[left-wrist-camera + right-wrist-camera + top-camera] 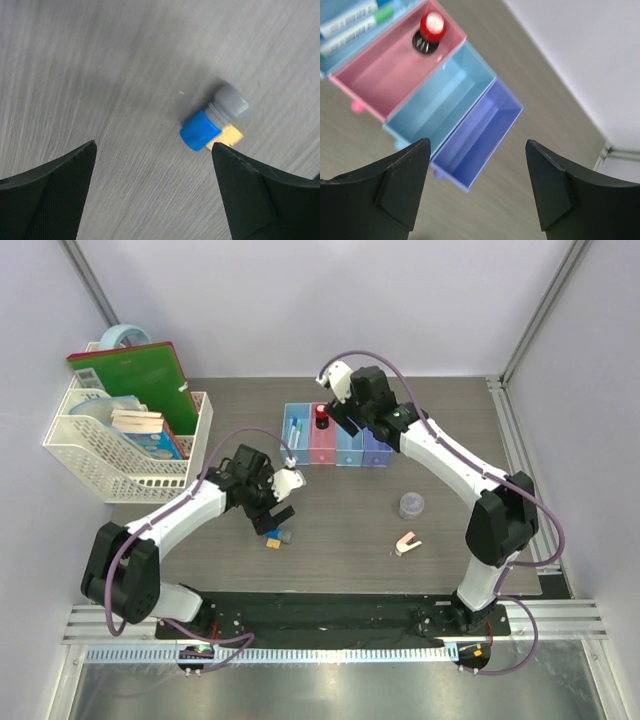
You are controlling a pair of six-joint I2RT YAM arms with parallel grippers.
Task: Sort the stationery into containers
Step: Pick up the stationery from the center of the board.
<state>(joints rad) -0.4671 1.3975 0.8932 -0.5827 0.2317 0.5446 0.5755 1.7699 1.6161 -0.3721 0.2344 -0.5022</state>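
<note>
L gripper: jaws wide, gripping nothing, hanging over bare table just beside the pieces.
Pieces: round blue piece with grey cap, yellow block, both touching in one clump, near-centre of table, yellow half under the blue.
R gripper: jaws wide too, nothing in them, up over the far bin row.
Bins: 4 joined in a row at the back, L to R: first light blue bin, pink bin, second light blue bin, purple bin.
First light blue: 2 pens, white pen with green cap and blue-tipped pen, side by side.
Pink: red-and-black knob, upright at far end.
Second light blue + purple: only bare floors show.
In the way: R wrist covers part of the row's right end in top view.
Loose on table: grey round tub, pink-white clip nearer the bases, apart.
Far L: white mesh basket w/ green book, tape roll.
Count: 4 bins, 2 pens, 1 knob, 1 grey-capped blue piece, 1 yellow block, 1 tub, 1 clip.
</note>
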